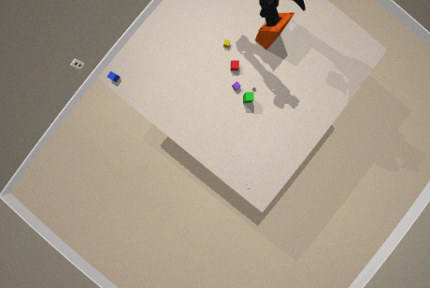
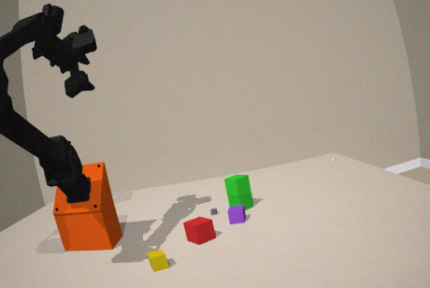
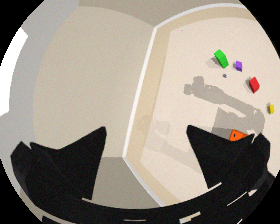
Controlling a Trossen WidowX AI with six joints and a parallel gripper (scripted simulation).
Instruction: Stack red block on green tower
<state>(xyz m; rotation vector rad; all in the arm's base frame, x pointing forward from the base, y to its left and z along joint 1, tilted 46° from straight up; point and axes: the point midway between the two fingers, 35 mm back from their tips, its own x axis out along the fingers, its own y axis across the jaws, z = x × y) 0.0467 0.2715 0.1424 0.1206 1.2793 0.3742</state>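
The red block (image 1: 235, 64) (image 2: 199, 231) (image 3: 254, 84) lies on the table top, apart from the green tower. The green tower (image 1: 249, 97) (image 2: 238, 193) (image 3: 221, 59) stands upright, two green blocks high in the exterior view. My gripper (image 1: 316, 3) (image 2: 92, 76) (image 3: 148, 130) is open and empty. It is raised high above the table, beyond the orange base and well away from both the red block and the tower. Nothing shows between its fingertips but distant floor, wall and part of the table in the wrist view.
A purple block (image 1: 236, 86) (image 2: 236, 214) (image 3: 239, 66) stands close to the tower, on the red block's side. A tiny grey cube (image 1: 254, 89) (image 2: 213, 211) lies near them. A yellow block (image 1: 226, 43) (image 2: 159, 261) is nearer the orange base (image 1: 269, 36) (image 2: 89, 231). A blue block (image 1: 113, 77) lies far off.
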